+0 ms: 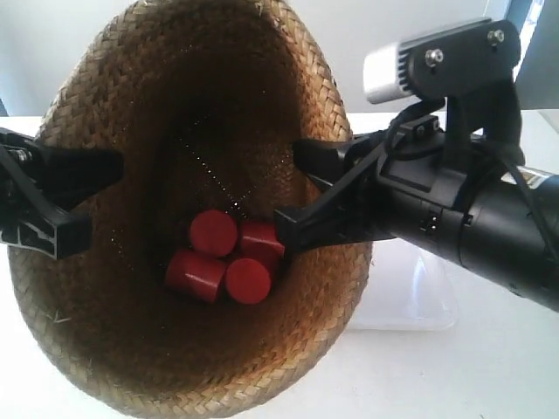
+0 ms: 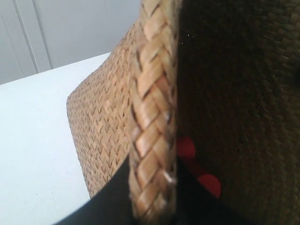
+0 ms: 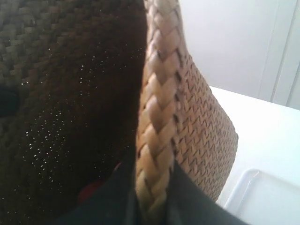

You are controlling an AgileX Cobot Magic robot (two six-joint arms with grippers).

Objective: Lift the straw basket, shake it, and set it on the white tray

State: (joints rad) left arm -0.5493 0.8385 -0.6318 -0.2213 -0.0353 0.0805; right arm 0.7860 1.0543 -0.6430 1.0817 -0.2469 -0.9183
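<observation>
White tabletop [image 1: 489,375] below a pale, plain wall [image 2: 84,28]. A large brown straw basket [image 1: 131,349] fills most of the exterior view, tipped so its open mouth faces the camera. Four red cylinders [image 1: 223,257] lie bunched together against the basket's lower inner wall. A glossy white tray [image 1: 410,301] sits on the tabletop just past the basket, on the right gripper's side, partly hidden by the basket's rim and the arm. Whether the basket touches the tray or the tabletop cannot be told. The left gripper [image 2: 152,208] pinches the basket's braided rim, one black finger outside the rim and one inside. The right gripper [image 3: 152,206] pinches the opposite rim the same way. Bare tabletop lies open beside the basket's outer wall on the left gripper's side
</observation>
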